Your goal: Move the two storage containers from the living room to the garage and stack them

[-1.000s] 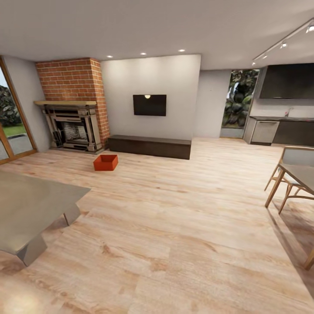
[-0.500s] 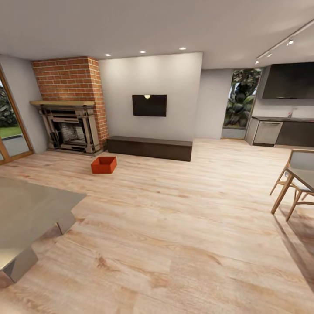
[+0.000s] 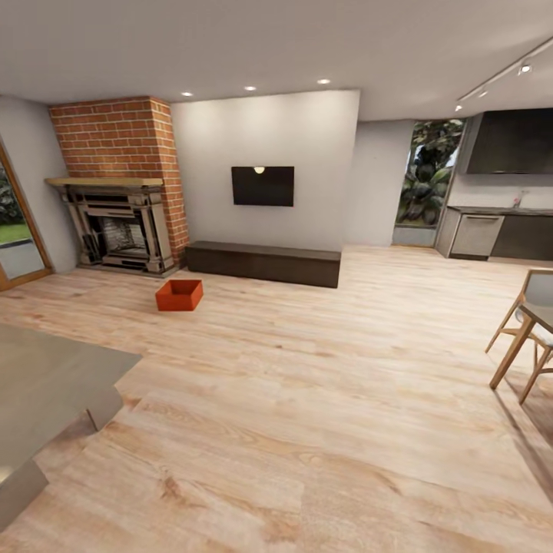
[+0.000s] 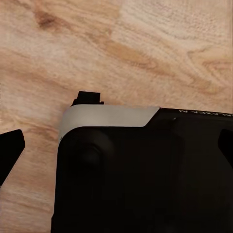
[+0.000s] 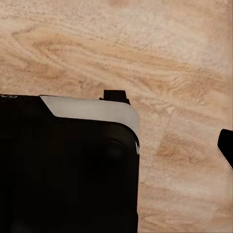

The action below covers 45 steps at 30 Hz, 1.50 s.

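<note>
Fingers first: in the left wrist view a dark fingertip (image 4: 10,151) pokes in at one edge and another sliver at the opposite edge, so the left fingers look spread apart with nothing between them but the robot's own black body (image 4: 141,174) and the wood-plank floor (image 4: 160,53) underneath. Same deal in the right wrist view, though only one dark fingertip (image 5: 226,145) peeks in at the edge, so I honestly can't tell whether the right fingers are apart or together. On to the actual target: one orange-red storage container (image 3: 179,295) sits upright on the light plank floor of the living room (image 3: 307,369), open side up, well away from the robot, out in the far left part of the room. It's just in front of the gap between the red brick fireplace (image 3: 119,184) and the long low dark cabinet (image 3: 263,263), near both but touching neither. Above the cabinet a black TV (image 3: 263,186) hangs on the white wall. Further right there's a window with greenery (image 3: 426,183) and a kitchen corner with dark cabinets (image 3: 511,142). Closer in, a grey surface (image 3: 46,384) cuts into the left of the head view, and wooden chair legs (image 3: 522,346) show at the right edge.
</note>
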Tool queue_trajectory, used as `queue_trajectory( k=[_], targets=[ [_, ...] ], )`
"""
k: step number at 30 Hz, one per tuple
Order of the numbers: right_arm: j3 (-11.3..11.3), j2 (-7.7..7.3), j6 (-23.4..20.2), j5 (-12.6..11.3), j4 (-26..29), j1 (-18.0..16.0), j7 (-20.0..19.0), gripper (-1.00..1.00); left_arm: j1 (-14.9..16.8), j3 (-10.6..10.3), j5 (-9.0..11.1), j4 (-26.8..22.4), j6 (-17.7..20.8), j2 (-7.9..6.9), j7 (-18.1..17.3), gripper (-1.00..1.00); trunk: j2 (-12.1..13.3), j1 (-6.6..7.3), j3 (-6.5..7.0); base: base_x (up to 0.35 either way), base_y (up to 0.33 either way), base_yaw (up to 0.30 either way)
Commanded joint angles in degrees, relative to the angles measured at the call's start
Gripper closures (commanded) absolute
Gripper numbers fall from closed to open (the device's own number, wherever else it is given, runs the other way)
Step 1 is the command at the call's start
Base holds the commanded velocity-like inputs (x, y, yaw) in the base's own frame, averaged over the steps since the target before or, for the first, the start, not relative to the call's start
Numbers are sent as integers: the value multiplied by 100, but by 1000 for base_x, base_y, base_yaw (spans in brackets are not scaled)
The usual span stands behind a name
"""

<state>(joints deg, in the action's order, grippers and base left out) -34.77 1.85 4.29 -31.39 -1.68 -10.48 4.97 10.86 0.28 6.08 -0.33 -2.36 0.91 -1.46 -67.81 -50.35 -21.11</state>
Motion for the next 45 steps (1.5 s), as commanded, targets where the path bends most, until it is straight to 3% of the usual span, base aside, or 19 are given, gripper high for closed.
queue_trajectory(
  k=[1,45],
  targets=[
    [-48,6,26,-51,-17,-6,4,-100,4,-2,60,7,-16,-1,-16,-100,-3,-3,-6,322,0,0],
    [-41,-1,28,-60,-18,-6,21,-100,4,-2,51,7,-11,-5,-21,-100,-3,-3,-6,322,0,0]
  ],
)
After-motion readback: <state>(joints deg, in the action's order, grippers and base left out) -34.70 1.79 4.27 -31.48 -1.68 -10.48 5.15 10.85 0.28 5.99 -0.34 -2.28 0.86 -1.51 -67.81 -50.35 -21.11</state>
